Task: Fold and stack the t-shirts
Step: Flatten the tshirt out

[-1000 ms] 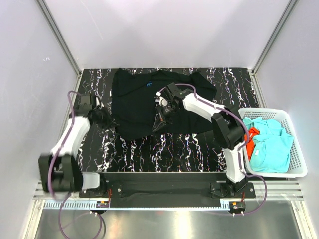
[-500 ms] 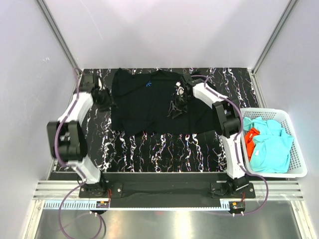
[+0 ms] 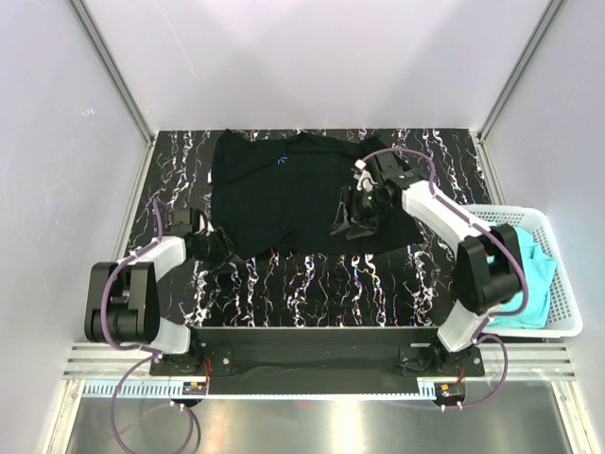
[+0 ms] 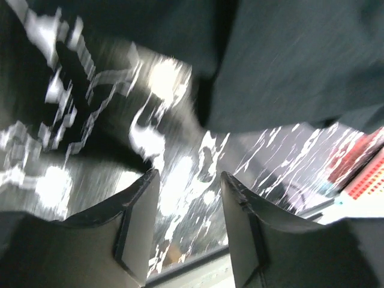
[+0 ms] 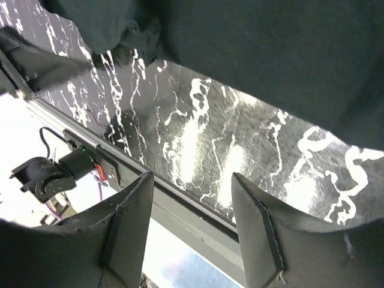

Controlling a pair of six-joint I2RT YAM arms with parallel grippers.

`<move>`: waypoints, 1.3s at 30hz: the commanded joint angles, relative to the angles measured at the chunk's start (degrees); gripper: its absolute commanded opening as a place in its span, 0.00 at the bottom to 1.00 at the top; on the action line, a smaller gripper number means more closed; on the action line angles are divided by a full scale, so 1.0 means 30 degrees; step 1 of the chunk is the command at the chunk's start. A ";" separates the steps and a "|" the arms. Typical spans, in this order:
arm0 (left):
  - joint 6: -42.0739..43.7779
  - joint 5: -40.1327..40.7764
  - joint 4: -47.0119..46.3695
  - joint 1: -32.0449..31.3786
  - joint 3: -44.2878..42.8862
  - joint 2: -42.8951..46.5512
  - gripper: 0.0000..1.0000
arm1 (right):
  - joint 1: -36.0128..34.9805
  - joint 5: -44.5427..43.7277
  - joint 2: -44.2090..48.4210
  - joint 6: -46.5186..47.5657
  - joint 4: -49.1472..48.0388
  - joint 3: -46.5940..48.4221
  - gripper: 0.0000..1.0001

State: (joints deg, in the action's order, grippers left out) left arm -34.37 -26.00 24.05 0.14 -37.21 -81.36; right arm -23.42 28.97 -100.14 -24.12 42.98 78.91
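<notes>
A large black t-shirt (image 3: pixel 284 194) lies spread flat across the back middle of the table, with a tiny blue mark at its neck. My left gripper (image 3: pixel 225 253) hovers at the shirt's near left corner, open and empty. In the left wrist view the gripper (image 4: pixel 189 183) has marbled table between its fingers and the black t-shirt (image 4: pixel 294 66) beyond. My right gripper (image 3: pixel 350 220) is over the shirt's right part, also open. In the right wrist view the gripper (image 5: pixel 192 183) holds nothing, and the black t-shirt (image 5: pixel 270 54) lies ahead. A turquoise t-shirt (image 3: pixel 537 270) sits in the basket.
A white lattice basket (image 3: pixel 565 284) stands at the table's right edge, partly behind my right arm. The black marbled table (image 3: pixel 312 288) shows in front of the shirt. Grey walls and metal rails bound the table at the back and sides.
Both grippers have opened and let go of the black shirt, which now lies flatter. The left arm swung from the back left towards the front. The right gripper moved right and nearer.
</notes>
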 commanded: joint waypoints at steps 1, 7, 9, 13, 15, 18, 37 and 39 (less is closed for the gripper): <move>-0.0527 -0.0623 -0.4352 0.0041 -0.0282 -0.0824 0.48 | 0.0598 -0.0371 0.1853 -0.0747 -0.1523 -0.2039 0.62; -0.0438 -0.0854 -0.6172 0.0041 -0.0778 -0.3110 0.44 | 0.2238 0.0303 0.3759 -0.1013 -0.2227 -0.4445 0.62; -0.0380 -0.0652 -0.6027 0.0041 -0.1216 -0.3990 0.45 | 0.2735 0.0537 0.4139 -0.0984 -0.2228 -0.4770 0.62; -0.0261 -0.0533 -0.5850 0.0041 -0.1570 -0.4490 0.46 | 0.3381 0.0743 0.4376 -0.0750 -0.2345 -0.5298 0.62; -0.0262 -0.0126 -0.5181 0.0041 -0.1658 -0.4345 0.46 | 0.3703 0.0976 0.4317 -0.0691 -0.2374 -0.5328 0.62; -0.0408 -0.0122 -0.5233 0.0041 -0.1251 -0.3673 0.46 | 0.3909 0.1153 0.4142 -0.0720 -0.2461 -0.5270 0.62; -0.1814 -0.1147 -0.4825 0.0041 -0.0487 -0.3026 0.38 | 0.4232 0.0304 0.3262 -0.1716 -0.2725 -0.5270 0.63; -0.1960 -0.1294 -0.4562 0.0041 -0.0370 -0.2880 0.47 | 0.4320 0.0246 0.3262 -0.1716 -0.2697 -0.5328 0.63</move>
State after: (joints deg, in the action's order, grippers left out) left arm -39.92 -30.63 7.86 0.19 -39.70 -91.37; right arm -11.07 30.76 -90.35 -28.38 36.56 62.98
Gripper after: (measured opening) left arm 0.437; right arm 0.625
